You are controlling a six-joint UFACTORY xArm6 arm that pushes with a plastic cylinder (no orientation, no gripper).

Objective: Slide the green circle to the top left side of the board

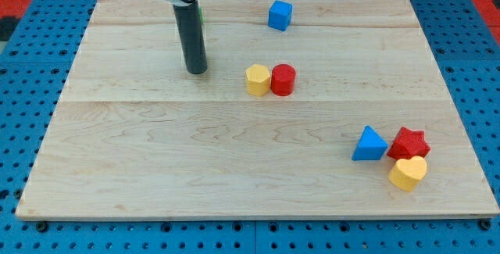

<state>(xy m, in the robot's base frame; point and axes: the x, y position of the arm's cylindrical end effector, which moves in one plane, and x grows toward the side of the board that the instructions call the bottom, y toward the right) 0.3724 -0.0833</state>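
Note:
Only a thin green sliver of the green circle (201,13) shows at the right edge of my dark rod near the view's top; the rest is hidden behind the rod. My tip (196,71) rests on the wooden board (156,152), below the green sliver and left of the yellow hexagon.
A blue cube (280,15) sits near the top centre. A yellow hexagon (257,80) touches a red cylinder (283,80) at mid-board. At the lower right, a blue triangle (369,144), a red star (409,142) and a yellow heart (408,173) cluster together.

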